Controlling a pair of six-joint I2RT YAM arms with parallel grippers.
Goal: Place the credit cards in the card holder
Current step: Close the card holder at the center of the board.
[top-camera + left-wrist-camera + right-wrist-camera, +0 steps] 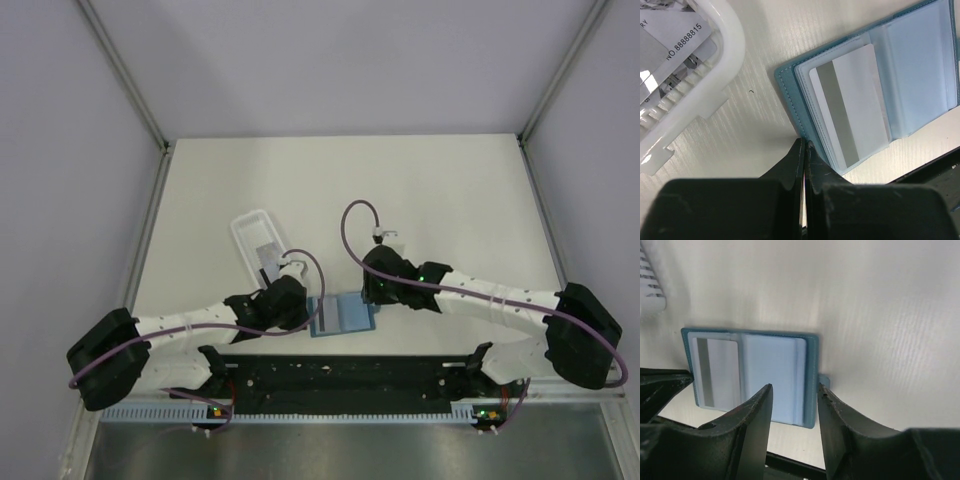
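The teal card holder (343, 316) lies open on the table near the front edge. In the left wrist view (790, 90), one pale credit card (850, 107) with a grey stripe sits in its left clear pocket. More credit cards (670, 45) lie in the white tray. My left gripper (804, 143) is shut and empty, with its tips at the holder's left edge. My right gripper (794, 387) is open and hovers over the holder's right edge (811, 370), beside the snap tab (824, 380). The pocketed card also shows in the right wrist view (715, 371).
A long white plastic tray (248, 228) with cards stands behind and to the left of the holder, and shows in the left wrist view (715, 75). The black arm mounting rail (340, 375) runs just in front of the holder. The two grippers (303, 305) (371, 297) flank the holder closely.
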